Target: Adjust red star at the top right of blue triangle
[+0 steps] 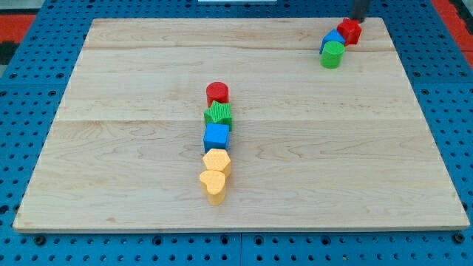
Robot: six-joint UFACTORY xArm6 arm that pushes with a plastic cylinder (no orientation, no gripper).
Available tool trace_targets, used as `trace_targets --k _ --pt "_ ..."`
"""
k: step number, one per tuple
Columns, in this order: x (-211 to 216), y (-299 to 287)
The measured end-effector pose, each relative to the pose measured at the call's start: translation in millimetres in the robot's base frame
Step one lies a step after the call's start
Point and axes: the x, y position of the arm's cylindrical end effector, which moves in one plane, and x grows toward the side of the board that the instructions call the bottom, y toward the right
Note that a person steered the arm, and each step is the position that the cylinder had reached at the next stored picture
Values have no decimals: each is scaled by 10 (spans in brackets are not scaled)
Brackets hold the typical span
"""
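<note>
There is no writing, label or brand mark anywhere that I can read, neither on the blocks nor on the board.

The arm carries no jaws at all, only a dark rod (pixel 359 9) coming down at the far right corner, cut off by the view's top. My tip (pixel 356 19) sits right at the far edge of the red star (pixel 349 31), touching it or very nearly so; I cannot tell which. It holds nothing.

The red star lies at the far right of the wooden board (pixel 133 170), pressed against the blue triangle (pixel 332 38), up and to the right of it. Touching the blue triangle on its near left side stands a green cylinder (pixel 332 55). The three make a short slanting row close to the board's far right corner.

Well apart from them, around the middle of the board, a second row runs from far to near: a red cylinder (pixel 217 93), then a green star (pixel 219 114), then a blue cube (pixel 216 137), then two yellow blocks, the farther yellow one (pixel 217 160) and a yellow heart (pixel 213 184) nearest me. Each touches its neighbour.

The board rests on a blue perforated table (pixel 458 111). Nothing lies between the two groups.
</note>
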Motion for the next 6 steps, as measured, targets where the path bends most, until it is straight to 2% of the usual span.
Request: trace_targets --k 1,3,6 --pt "21 -130" --pt "380 341" --pt "393 21"
